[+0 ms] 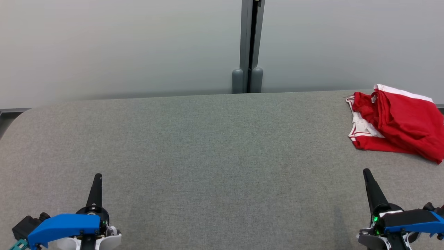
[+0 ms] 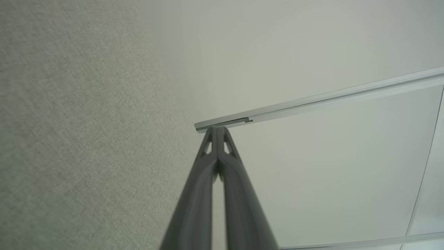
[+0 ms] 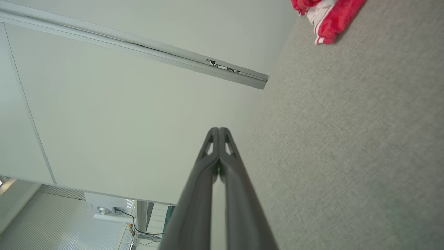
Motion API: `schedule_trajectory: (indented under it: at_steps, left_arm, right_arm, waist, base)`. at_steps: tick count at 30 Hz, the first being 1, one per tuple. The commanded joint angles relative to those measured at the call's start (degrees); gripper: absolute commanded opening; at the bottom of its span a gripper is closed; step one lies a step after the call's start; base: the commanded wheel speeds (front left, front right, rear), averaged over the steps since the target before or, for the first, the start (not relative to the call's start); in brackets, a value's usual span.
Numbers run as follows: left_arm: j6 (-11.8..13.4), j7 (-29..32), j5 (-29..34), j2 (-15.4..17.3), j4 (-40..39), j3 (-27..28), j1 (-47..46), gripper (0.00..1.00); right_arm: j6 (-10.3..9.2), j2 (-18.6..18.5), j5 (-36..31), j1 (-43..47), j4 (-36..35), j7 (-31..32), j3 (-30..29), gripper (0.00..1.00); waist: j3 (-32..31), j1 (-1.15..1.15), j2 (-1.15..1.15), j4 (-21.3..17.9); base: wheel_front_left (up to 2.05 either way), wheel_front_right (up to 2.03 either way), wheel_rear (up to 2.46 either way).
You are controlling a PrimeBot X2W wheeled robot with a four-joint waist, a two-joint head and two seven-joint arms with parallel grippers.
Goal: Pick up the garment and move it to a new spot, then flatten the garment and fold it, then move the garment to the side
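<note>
The garment [image 1: 399,123] is a red piece with white trim, lying crumpled at the far right of the grey table [image 1: 208,146]; a corner of the garment [image 3: 327,17] also shows at the top of the right wrist view. My left gripper [image 1: 98,177] rests at the lower left, shut and empty, its tips pressed together [image 2: 217,129]. At the lower right my right gripper [image 1: 366,172] is shut too, holding nothing [image 3: 218,130], and sits well short of the garment, nearer the front edge.
Behind the table stands a pale partition wall [image 1: 121,45] with a dark vertical post [image 1: 250,45] at its middle. The table's left corner [image 1: 20,114] is rounded. A wide stretch of grey cloth surface lies between the grippers.
</note>
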Motion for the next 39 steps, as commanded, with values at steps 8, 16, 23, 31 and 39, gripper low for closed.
schedule_trajectory:
  at_steps: [8,16,23,31,39]
  left_arm:
    - [-0.84,1.32,-4.62,-0.26,-0.63,0.98,-1.55,0.00]
    - [-1.36,2.17,-8.08,-0.59,-0.80,1.66,-1.98,0.00]
    - [-1.79,2.92,-10.93,-0.90,-0.93,2.12,-2.33,0.00]
    - [-2.16,3.77,-14.01,-1.25,-1.08,2.44,-2.44,0.00]
    - [-2.31,4.15,-15.54,-1.39,-1.13,2.74,-2.61,0.00]
  right_arm:
    - [0.02,-0.35,4.95,-1.43,-0.61,1.15,-0.35,0.00]
    - [0.02,-0.36,8.59,-1.48,-0.67,2.00,-0.54,0.00]
    - [0.02,-0.37,11.64,-1.75,-0.74,2.60,-0.68,0.00]
    - [0.02,-0.38,14.94,-2.03,-0.76,3.38,-0.82,0.00]
    - [0.02,-0.39,16.43,-2.22,-0.79,3.71,-0.88,0.00]
  waist:
    - [0.11,0.00,0.00,0.06]
    - [0.21,0.00,0.00,0.11]
    - [0.30,0.00,0.00,0.16]
    - [0.41,-0.01,0.00,0.21]
    - [0.47,-0.01,0.00,0.24]
  base:
    - [0.00,0.00,0.00]
    - [0.00,0.00,0.00]
    - [0.00,0.00,0.00]
    - [0.00,0.00,0.00]
    - [0.00,0.00,0.00]
